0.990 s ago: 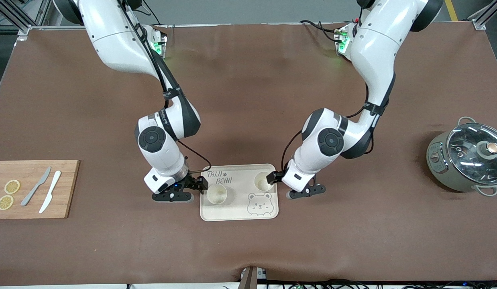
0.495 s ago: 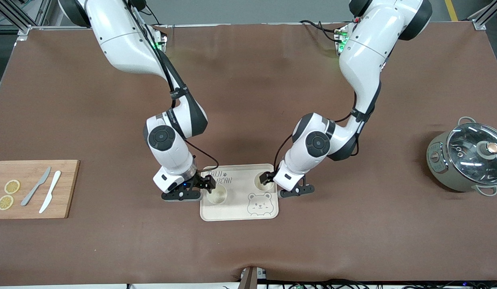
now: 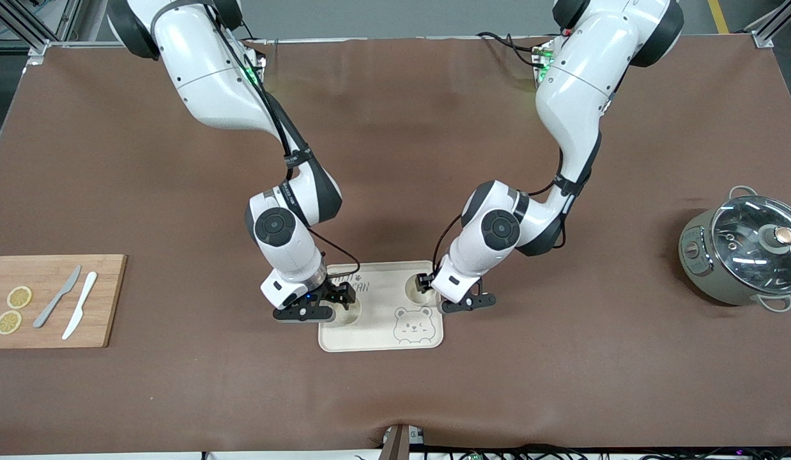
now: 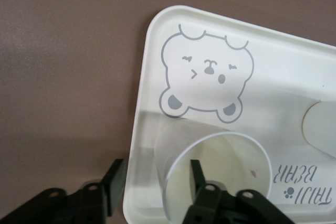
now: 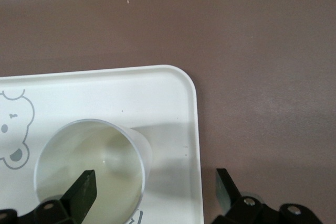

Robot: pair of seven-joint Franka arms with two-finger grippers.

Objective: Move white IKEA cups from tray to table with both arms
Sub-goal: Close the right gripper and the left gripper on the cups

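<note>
Round smooth cups (image 4: pixel 220 177) (image 5: pixel 89 166) (jaws astride rims) on glossy tray (image 3: pixel 434 335)

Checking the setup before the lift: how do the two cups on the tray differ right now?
The cup under the right claw sits nearer the camera than the cup under the left claw, which is beside the bear drawing. Each claw is open, one finger inside the rim. Both cups are plain white, upright on the tray.

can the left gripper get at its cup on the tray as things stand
Probably yes. The left gripper is open and already straddles the cup's wall, one finger inside the rim and one outside, over the tray's edge. Nothing blocks it; the right gripper is at the other cup.
</note>
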